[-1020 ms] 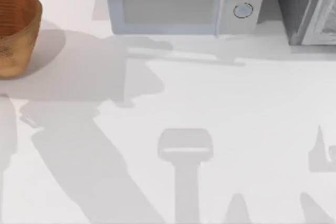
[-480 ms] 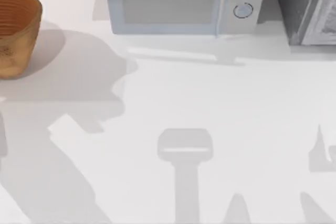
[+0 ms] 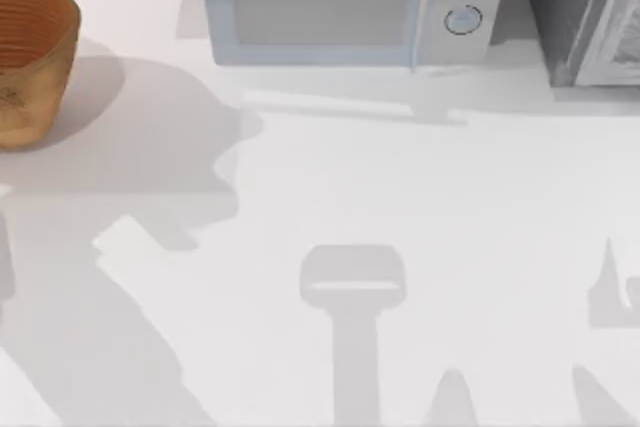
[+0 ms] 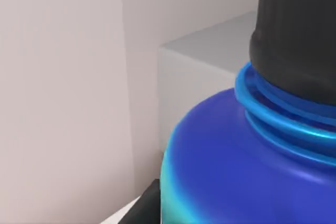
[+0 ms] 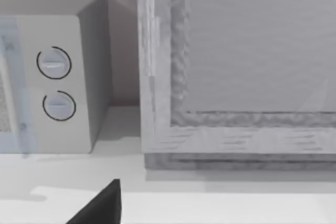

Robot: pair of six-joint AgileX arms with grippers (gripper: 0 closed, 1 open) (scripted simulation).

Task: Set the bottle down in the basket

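The bottle (image 4: pixel 247 166) looms very close in the left wrist view, showing its blue shoulder shading to teal lower down, blue neck threads and black screw cap (image 4: pixel 294 30). A black fingertip (image 4: pixel 148 205) of my left gripper lies against the bottle's side, and the bottle is held raised, with the wall and a grey box top behind it. The round tan-orange wicker basket (image 3: pixel 30 57) stands at the table's far left back corner in the top view, with nothing seen inside it. In the right wrist view one dark fingertip (image 5: pixel 102 205) of my right gripper hangs above the table.
A pale microwave (image 3: pixel 340 7) stands at the back middle, and a grey cabinet (image 3: pixel 585 12) is at the back right. The white tabletop (image 3: pixel 400 197) carries only shadows of the arms. The microwave's two dials (image 5: pixel 55 85) face the right wrist camera.
The left arm's shadow slid to the left across the table between one second and half a second ago. Since then it has barely shifted. The basket has not moved.
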